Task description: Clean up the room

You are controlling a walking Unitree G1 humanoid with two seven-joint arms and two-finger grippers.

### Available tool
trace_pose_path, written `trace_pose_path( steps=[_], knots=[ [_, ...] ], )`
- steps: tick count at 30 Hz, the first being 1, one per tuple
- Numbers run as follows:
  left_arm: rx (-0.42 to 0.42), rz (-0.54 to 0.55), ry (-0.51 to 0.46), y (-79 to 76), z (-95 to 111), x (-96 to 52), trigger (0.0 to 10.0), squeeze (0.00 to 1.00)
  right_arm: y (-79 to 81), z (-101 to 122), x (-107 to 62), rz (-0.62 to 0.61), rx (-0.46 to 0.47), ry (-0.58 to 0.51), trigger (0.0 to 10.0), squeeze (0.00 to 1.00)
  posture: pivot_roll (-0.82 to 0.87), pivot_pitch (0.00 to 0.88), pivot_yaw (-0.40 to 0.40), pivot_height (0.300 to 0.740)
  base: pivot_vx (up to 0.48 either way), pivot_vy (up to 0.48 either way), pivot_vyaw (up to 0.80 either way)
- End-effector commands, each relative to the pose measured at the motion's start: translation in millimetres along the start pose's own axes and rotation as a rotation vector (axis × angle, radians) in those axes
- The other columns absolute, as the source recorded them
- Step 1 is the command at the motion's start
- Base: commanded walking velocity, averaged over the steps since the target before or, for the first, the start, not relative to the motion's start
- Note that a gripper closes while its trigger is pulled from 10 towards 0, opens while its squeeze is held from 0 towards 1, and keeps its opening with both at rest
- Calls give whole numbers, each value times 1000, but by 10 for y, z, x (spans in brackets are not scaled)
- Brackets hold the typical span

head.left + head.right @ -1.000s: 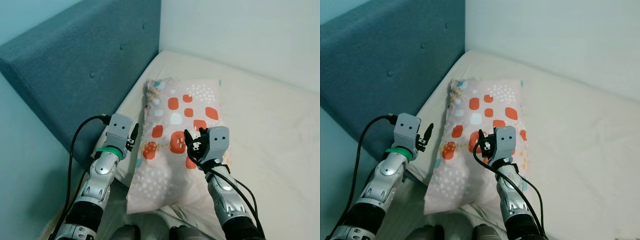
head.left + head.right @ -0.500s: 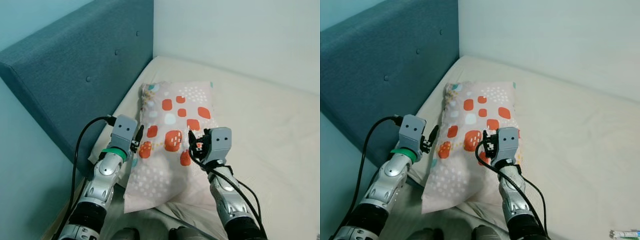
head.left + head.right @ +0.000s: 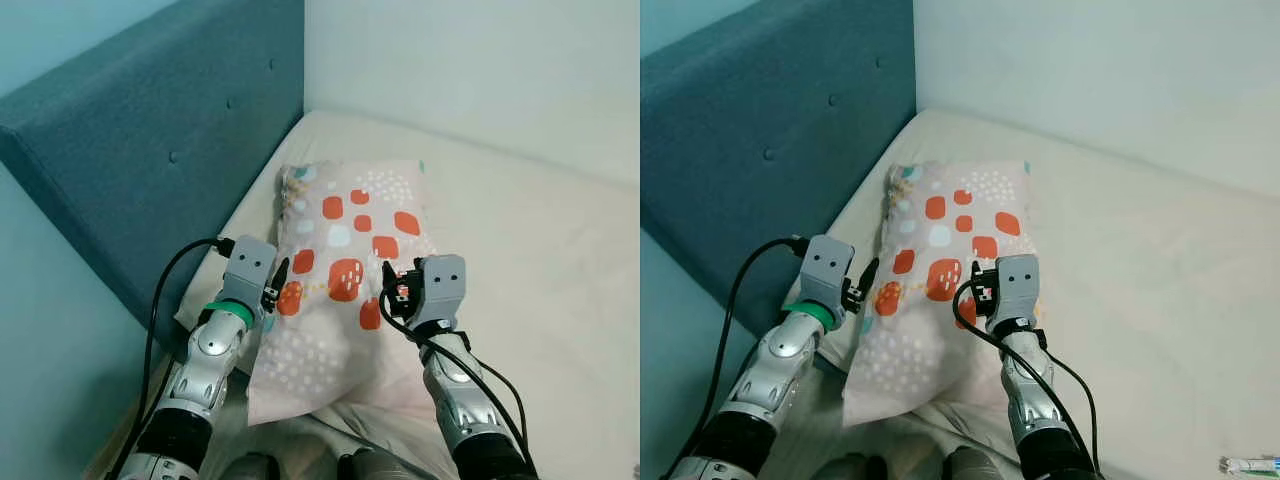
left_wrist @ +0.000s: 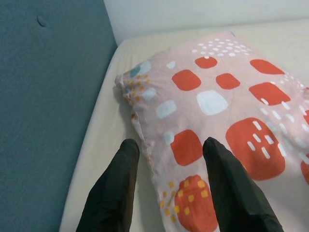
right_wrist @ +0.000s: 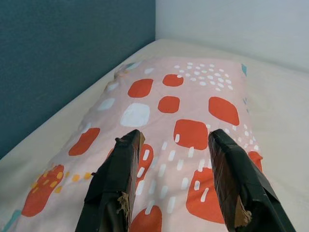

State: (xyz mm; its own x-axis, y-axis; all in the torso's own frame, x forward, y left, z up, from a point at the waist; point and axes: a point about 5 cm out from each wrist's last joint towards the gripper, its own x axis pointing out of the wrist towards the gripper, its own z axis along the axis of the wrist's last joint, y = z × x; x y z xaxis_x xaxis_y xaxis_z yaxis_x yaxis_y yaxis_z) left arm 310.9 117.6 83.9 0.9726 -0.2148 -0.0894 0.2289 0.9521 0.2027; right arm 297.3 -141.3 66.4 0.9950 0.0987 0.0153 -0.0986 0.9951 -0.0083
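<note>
Soft rectangular patterned pillow (image 3: 345, 260) between two spread pincers, on bed (image 3: 540, 260).

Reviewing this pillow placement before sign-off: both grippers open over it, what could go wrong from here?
1. The pillow hangs off the mattress at its near end; it may slide off.
2. The left gripper straddles the pillow's edge seam, so closing could pinch only fabric and drag it askew.
3. The right gripper hovers over the flat top, where closing would likely slip.
</note>
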Motion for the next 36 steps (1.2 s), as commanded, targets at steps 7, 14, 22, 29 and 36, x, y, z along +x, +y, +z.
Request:
trace_pose_path(
  steps=[7, 14, 22, 29, 36],
  knots=[
    [-2, -10, 35, -31, -79, -30, 10000, 0, 0, -67, -27, -4, -2, 27, 10000, 0, -56, 19, 42, 630, 0, 0, 0],
    [-2, -11, 39, -29, -86, -25, 10000, 0, 5, -61, -24, -2, 10, 21, 10000, 0, -56, 18, 44, 625, 0, 0, 0],
    [-75, -10, 66, -13, -71, 10, 10000, 0, 29, -43, -34, 13, -2, 5, 10000, 0, -56, 20, 49, 625, 0, 0, 0],
    [-235, -20, 103, 41, -20, 59, 10000, 404, 71, 18, -52, 39, -83, -47, 10000, 0, -56, 31, 52, 625, 0, 0, 0],
    [-348, -70, 137, 67, -74, 56, 10000, 1000, 7, 155, -27, 15, -169, -117, 10000, 0, -61, 41, 53, 625, 0, 0, 0]
  ],
)
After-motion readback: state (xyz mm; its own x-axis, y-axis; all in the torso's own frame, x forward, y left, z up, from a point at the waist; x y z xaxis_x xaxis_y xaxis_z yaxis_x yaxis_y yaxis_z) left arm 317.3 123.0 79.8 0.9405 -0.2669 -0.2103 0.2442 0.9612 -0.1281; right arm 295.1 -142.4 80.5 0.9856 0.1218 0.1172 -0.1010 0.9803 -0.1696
